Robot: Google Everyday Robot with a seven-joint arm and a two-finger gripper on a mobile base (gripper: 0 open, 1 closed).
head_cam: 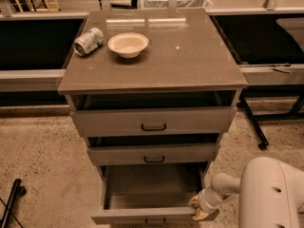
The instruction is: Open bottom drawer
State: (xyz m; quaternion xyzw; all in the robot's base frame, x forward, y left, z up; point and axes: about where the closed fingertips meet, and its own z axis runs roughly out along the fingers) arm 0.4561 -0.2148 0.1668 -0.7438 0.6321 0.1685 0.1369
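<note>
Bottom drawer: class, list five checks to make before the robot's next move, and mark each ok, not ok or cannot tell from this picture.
1. Bottom drawer stands out past the middle drawer: ok.
2. Gripper is at the right end of the drawer's front: ok.
3. Drawer at full travel: cannot tell.
4. Space ahead of the drawer's front is free: cannot tell, out of view.
5. Can and bowl sit on the cabinet top, away from its front edge: ok.

You're in a lab or workshop-like room: speckled beige stone floor, long black-topped workbenches at left and right, grey-brown drawer desk centre; pale claw lower right.
</note>
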